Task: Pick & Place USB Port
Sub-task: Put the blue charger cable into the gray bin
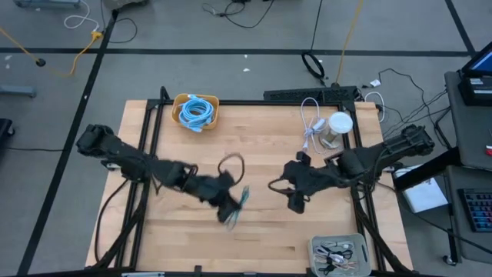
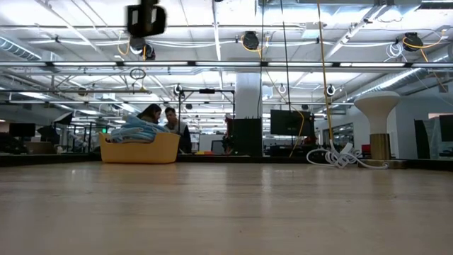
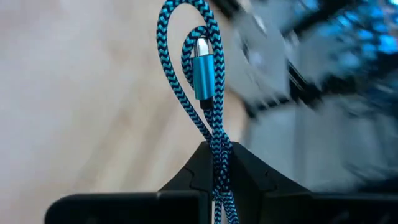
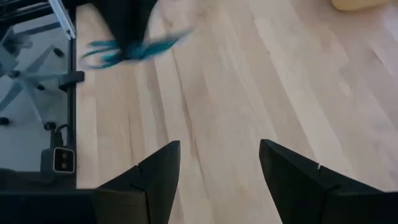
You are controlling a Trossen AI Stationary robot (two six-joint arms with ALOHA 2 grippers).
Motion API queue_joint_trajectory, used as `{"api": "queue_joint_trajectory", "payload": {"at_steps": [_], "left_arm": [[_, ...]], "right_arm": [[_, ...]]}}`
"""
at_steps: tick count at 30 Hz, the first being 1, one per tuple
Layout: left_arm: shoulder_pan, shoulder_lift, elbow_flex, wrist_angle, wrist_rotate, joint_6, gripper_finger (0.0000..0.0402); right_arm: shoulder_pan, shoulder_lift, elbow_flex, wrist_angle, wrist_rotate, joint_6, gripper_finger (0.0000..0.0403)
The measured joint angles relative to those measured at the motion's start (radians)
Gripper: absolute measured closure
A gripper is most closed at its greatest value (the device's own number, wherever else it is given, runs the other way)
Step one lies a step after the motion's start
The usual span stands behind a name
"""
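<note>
Jaws first: from above we see the left gripper (image 1: 232, 209) closed tight on a blue braided cable (image 1: 242, 198) over the middle of the wooden table (image 1: 261, 231), while the right gripper (image 1: 296, 201) sits near it with its 2 fingers spread and nothing between them. A yellow basket (image 1: 196, 111) of coiled blue cables stands at the far left of the table, a white cable (image 1: 310, 123) and a white stand (image 1: 338, 127) at the far right, and a small tray (image 1: 338, 254) of bits sits at the near right edge.

At table height we see the yellow basket (image 2: 139, 147) on the left, the white cable (image 2: 340, 157) and the stand (image 2: 377, 124) on the right, and people in the room behind. Only part of the left gripper shows here, at the top left.

On the left wrist we see the dark fingers (image 3: 199, 171) pinched together on the cable (image 3: 214, 134), which loops above them with its metal plug (image 3: 202, 71) hanging inside the loop.

On the right wrist we see 2 fingers (image 4: 158, 171) held wide apart over bare wood, and the blue cable (image 4: 134, 46) farther off, blurred, under the other arm.
</note>
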Motion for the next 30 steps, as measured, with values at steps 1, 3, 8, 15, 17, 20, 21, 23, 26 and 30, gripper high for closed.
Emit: {"api": "queue_joint_trajectory", "payload": {"at_steps": [1,3,8,15,17,20,21,23,26,30], "left_arm": [[0.019,-0.001,0.036,-0.041,-0.042,0.042,0.0373],[0.053,0.0,0.099,-0.119,-0.136,0.123,0.0373],[0.137,0.039,0.216,-0.143,-0.23,0.263,0.0373],[0.151,0.064,0.285,-0.149,-0.324,0.313,0.0373],[0.145,0.065,0.295,-0.151,-0.337,0.312,0.0373],[0.135,0.065,0.311,-0.153,-0.359,0.321,0.0373],[0.133,0.065,0.316,-0.151,-0.359,0.321,0.0373],[0.129,0.065,0.325,-0.152,-0.356,0.324,0.0373],[0.123,0.065,0.335,-0.147,-0.353,0.331,0.0373],[0.119,0.065,0.336,-0.132,-0.344,0.327,0.0373]], "right_arm": [[0.012,-0.01,0.0,-0.016,0.022,0.028,0.019],[0.038,-0.033,-0.015,0.016,0.103,0.086,0.019],[0.043,-0.094,-0.155,0.516,0.202,0.117,0.019],[-0.035,-0.135,-0.356,0.847,0.173,0.189,0.019],[-0.043,-0.15,-0.403,0.858,0.176,0.218,0.019],[-0.054,-0.165,-0.457,0.95,0.175,0.227,0.019],[-0.059,-0.169,-0.47,0.974,0.176,0.227,0.019],[-0.074,-0.17,-0.481,1.019,0.177,0.219,0.019],[-0.099,-0.171,-0.481,1.05,0.17,0.2,0.019],[-0.13,-0.17,-0.481,1.057,0.139,0.183,0.019]]}}
